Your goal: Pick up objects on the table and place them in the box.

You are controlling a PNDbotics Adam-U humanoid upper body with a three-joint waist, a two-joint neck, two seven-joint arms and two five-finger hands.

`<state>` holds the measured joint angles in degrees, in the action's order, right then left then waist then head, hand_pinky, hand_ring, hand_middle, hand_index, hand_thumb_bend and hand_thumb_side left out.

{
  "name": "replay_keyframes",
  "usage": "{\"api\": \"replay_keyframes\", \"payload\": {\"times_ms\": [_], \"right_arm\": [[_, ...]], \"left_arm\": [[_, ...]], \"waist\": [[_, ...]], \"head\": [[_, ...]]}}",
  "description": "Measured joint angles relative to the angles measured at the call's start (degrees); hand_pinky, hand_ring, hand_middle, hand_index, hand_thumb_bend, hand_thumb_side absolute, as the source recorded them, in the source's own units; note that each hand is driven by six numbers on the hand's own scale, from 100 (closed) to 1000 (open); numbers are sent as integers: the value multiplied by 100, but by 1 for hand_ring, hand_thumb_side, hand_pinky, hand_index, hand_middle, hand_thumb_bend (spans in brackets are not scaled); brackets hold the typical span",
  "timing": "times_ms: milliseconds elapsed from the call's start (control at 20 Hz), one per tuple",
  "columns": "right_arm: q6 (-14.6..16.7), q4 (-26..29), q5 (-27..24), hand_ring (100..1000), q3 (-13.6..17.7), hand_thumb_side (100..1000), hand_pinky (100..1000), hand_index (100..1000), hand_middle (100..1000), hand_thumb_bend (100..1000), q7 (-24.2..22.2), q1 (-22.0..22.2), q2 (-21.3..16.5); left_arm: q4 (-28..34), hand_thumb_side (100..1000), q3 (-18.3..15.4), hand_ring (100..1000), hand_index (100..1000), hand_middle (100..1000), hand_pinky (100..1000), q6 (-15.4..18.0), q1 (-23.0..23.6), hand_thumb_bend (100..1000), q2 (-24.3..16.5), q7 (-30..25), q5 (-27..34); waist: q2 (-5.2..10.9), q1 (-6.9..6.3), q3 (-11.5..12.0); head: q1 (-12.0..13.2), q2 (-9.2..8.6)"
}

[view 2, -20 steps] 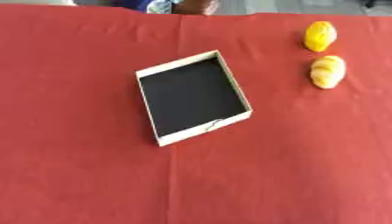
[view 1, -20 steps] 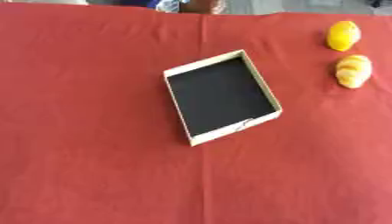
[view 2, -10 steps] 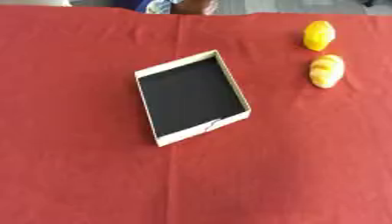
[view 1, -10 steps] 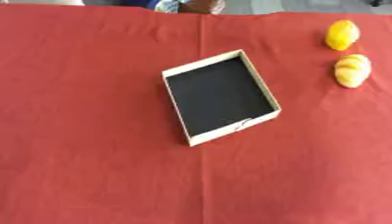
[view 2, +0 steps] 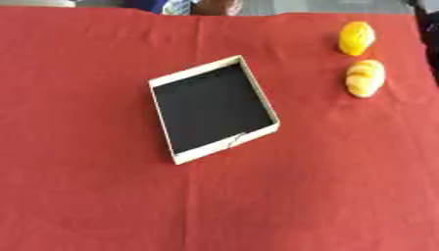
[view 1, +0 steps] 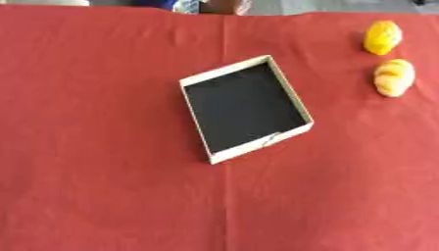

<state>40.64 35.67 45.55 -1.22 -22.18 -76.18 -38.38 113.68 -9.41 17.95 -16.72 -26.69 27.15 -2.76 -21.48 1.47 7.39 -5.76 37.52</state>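
A shallow box [view 1: 194, 89] with pale walls and a black floor lies turned at an angle near the middle of the red tablecloth [view 1: 94, 171]; nothing shows inside it. At the far right sit two yellow things apart from the box: a lemon-like fruit [view 1: 382, 37] and, just in front of it, a paler croissant-shaped piece [view 1: 394, 77]. Only part of my right hand or arm shows, at the right edge of the right eye view.
The red cloth's far edge [view 1: 283, 13] runs along the top of the view, with a person's clothing just beyond it. In the right eye view my dark right hand or arm shows near the two yellow things.
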Motion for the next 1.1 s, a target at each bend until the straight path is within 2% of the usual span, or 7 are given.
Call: {"api": "replay_keyframes", "payload": {"times_ms": [200,700,950,1100], "right_arm": [[249,-194,488,1000,-26,513,913,934,924,100,-17,2,21],[460,-358,939,1000,-27,171,913,913,916,100,80,119,23],[486,-197,806,1000,-34,159,915,907,895,100,96,487,-201],[476,49,617,1000,-71,169,916,913,884,179,86,751,-429]], "left_arm": [[0,659,1,832,816,671,832,-6,-4,100,0,-9,1],[0,661,1,833,816,672,832,-8,-26,100,0,-14,4],[0,663,1,833,815,672,832,-9,-26,100,0,-14,4],[0,663,1,833,815,672,832,-9,-26,100,0,-15,4]], "waist": [[0,6,2],[0,12,8],[-3,32,5],[-3,43,1]], "head": [[2,-4],[5,-8],[12,-8],[15,-8]]}}
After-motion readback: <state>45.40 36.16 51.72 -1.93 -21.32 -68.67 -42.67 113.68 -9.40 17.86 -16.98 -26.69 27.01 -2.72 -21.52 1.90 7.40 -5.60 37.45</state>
